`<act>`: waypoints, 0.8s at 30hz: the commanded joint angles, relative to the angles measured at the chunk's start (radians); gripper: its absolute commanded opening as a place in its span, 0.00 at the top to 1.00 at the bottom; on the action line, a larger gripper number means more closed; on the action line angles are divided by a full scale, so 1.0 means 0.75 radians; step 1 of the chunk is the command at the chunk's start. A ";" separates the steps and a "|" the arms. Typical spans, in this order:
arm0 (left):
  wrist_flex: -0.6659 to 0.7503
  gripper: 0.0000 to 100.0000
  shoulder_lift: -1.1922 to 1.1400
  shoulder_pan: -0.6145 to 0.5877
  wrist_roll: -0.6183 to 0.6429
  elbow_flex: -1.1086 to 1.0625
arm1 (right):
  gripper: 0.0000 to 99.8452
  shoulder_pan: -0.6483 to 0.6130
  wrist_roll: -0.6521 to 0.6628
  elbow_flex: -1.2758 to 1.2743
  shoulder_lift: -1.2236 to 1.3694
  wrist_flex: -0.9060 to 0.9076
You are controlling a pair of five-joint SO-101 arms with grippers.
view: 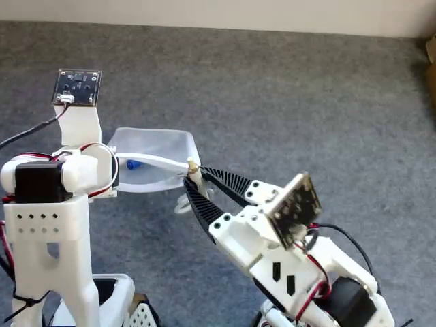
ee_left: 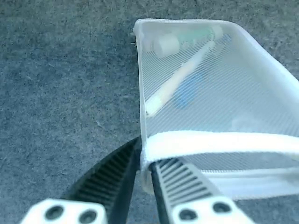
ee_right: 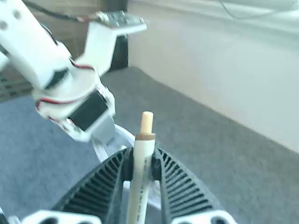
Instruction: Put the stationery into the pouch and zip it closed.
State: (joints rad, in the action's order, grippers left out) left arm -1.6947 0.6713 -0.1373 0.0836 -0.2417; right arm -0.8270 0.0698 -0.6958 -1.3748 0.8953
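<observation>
A translucent mesh pouch point(view: 160, 146) hangs above the grey carpet between the two arms. My left gripper point(ee_left: 145, 170) is shut on the pouch point(ee_left: 224, 93) at the corner of its white zip edge. Inside it lie a white pen point(ee_left: 175, 81), a blue item point(ee_left: 187, 91), a green item point(ee_left: 196, 33) and a white round piece point(ee_left: 166, 45). My right gripper point(view: 194, 178) is at the pouch's other end, shut on a white pencil point(view: 193, 166) with a beige tip. In the right wrist view the pencil point(ee_right: 142, 140) stands upright between the right gripper's point(ee_right: 140, 156) black ribbed fingers.
Grey carpet point(view: 306, 95) spreads to the back and right. A pale wall point(ee_right: 224, 60) runs along the far side. The left arm's white body point(view: 48, 225) stands at the front left, and its wrist point(ee_right: 70, 88) is just beyond the pencil.
</observation>
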 commanded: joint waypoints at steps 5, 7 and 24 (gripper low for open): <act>-0.002 0.99 0.038 0.026 -0.008 0.040 | 1.00 -0.019 -0.023 0.091 -0.009 -0.271; -0.002 0.99 0.038 0.024 -0.008 0.040 | 1.00 -0.019 -0.025 0.089 -0.007 -0.341; -0.006 0.99 0.040 0.024 -0.012 0.040 | 1.00 -0.175 -0.016 -0.199 0.124 -1.042</act>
State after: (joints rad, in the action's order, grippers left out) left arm -1.6947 0.6713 -0.1373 0.0836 -0.2417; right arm -0.9452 0.0652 -0.8232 -1.2981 0.2447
